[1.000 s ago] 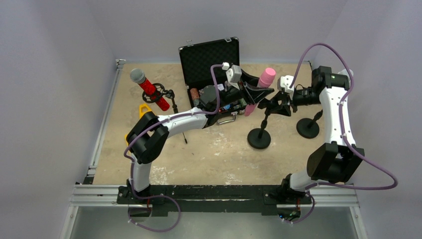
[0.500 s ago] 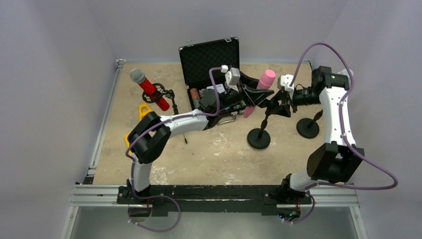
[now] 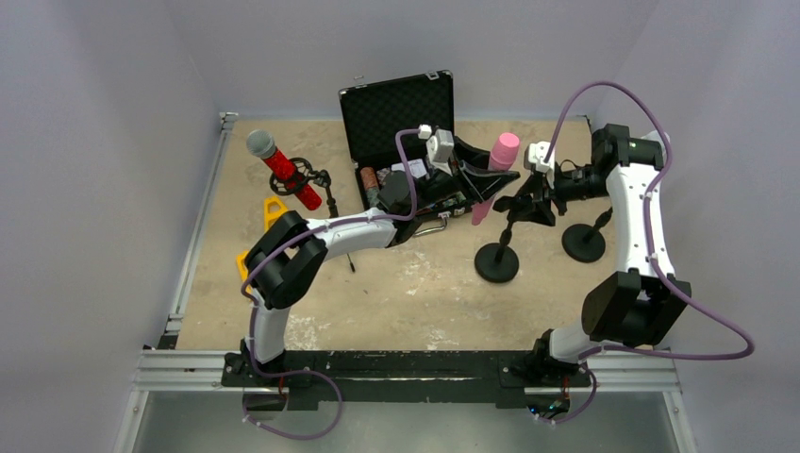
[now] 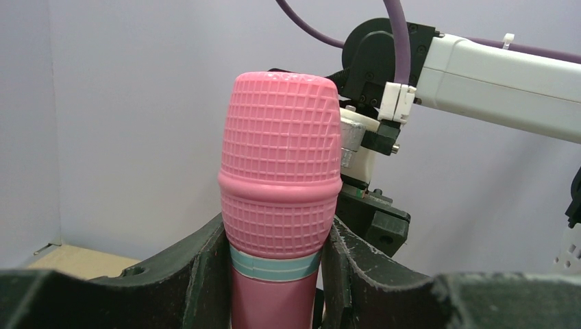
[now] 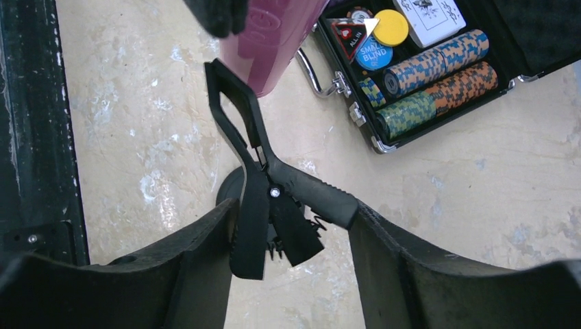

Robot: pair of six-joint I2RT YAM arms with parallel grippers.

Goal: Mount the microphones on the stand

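Even, soft, shadowless light; top view slightly soft, both wrist views sharp, near foregrounds dark.

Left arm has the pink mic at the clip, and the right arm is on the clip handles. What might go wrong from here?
1. In the right wrist view the pink microphone seems to meet one prong of the clip rather than the gap between the prongs. Pushing on may tip the stand.
2. The right gripper pinches only the clip's handles. A slip would likely let it snap shut.
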